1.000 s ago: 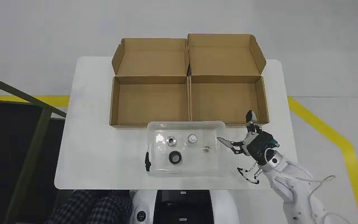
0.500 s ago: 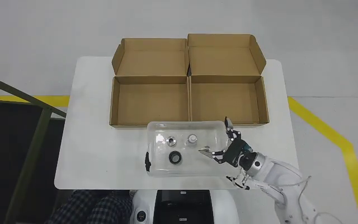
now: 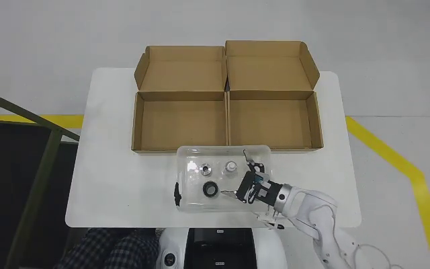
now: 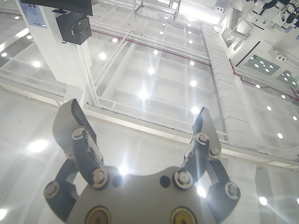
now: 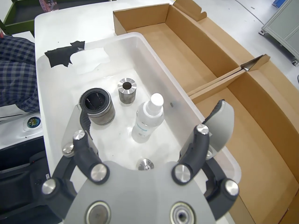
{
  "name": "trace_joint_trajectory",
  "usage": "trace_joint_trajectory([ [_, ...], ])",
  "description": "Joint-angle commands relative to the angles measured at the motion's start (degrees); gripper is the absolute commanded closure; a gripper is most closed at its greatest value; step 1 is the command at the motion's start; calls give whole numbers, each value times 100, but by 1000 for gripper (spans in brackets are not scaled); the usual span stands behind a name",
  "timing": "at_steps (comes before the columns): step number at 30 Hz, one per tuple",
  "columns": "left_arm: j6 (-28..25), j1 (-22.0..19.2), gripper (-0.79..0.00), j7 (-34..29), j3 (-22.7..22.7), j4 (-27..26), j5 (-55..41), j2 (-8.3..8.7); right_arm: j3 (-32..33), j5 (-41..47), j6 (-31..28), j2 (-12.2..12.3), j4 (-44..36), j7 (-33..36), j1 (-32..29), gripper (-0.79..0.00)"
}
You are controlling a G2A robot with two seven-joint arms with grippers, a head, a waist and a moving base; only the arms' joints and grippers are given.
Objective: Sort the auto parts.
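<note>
The left gripper [image 4: 137, 107] points up at the ceiling. Its two fingers are wide apart and hold nothing.

A white surface [image 3: 114, 134] carries everything else. At the back of it two open brown boxes sit side by side, touching. The left box [image 3: 181, 124] and the right box [image 3: 269, 121] both have their lids folded back, away from the robot.

Just in front of the boxes is a clear bin [image 3: 222, 149] with the parts in it. A torn bit of black tape [image 3: 177, 195] is stuck on the bin's left end.

Inside the bin, a short steel sleeve [image 3: 205, 169] stands with its hole facing up. Near it, toward the robot, a dark round bearing [image 3: 211, 190] also stands with its hole up. To the right of the sleeve a small clear bottle [image 3: 231, 166] with a white cap stands upright.

The right gripper [image 3: 236, 176] hangs over the right part of the bin, just beside the bottle. Its fingers are spread wide and grip nothing. In the right wrist view, the gripper [image 5: 151, 108] has the bottle [image 5: 148, 120] showing between its fingers. The bearing [image 5: 98, 108] is by one finger and the sleeve [image 5: 126, 90] is a bit farther off. A small shiny knob [image 5: 145, 164] lies on the bin floor close under the gripper's body. One finger hangs over the bin's wall next to the boxes.
</note>
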Motion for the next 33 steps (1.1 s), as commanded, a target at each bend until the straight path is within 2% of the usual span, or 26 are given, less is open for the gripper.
trace_joint_trajectory([
  [1,0,0,-785,0,0,0,0,0,-42,-9,-6,2,43,50,44,-785],
  [11,0,0,-785,0,0,0,0,0,-142,128,51,8,293,274,272,-785],
  [13,0,0,-785,0,0,0,0,0,-152,181,59,8,348,329,317,-699],
  [15,0,0,-785,0,0,0,0,0,-164,226,69,9,407,383,363,-702],
  [17,0,0,-785,0,0,0,0,0,-182,260,72,11,458,425,398,-600],
  [19,0,0,-785,0,0,0,0,0,-195,296,86,12,503,459,424,-560],
  [22,0,0,-785,0,0,0,0,0,-216,335,111,15,566,494,463,-425],
  [29,0,0,-785,0,0,0,0,0,-282,388,148,19,704,541,574,-305],
  [32,0,0,-785,0,0,0,0,0,-287,440,145,25,687,537,582,-148],
  [33,0,0,-785,0,0,0,0,0,-278,452,126,30,652,535,573,-62],
])
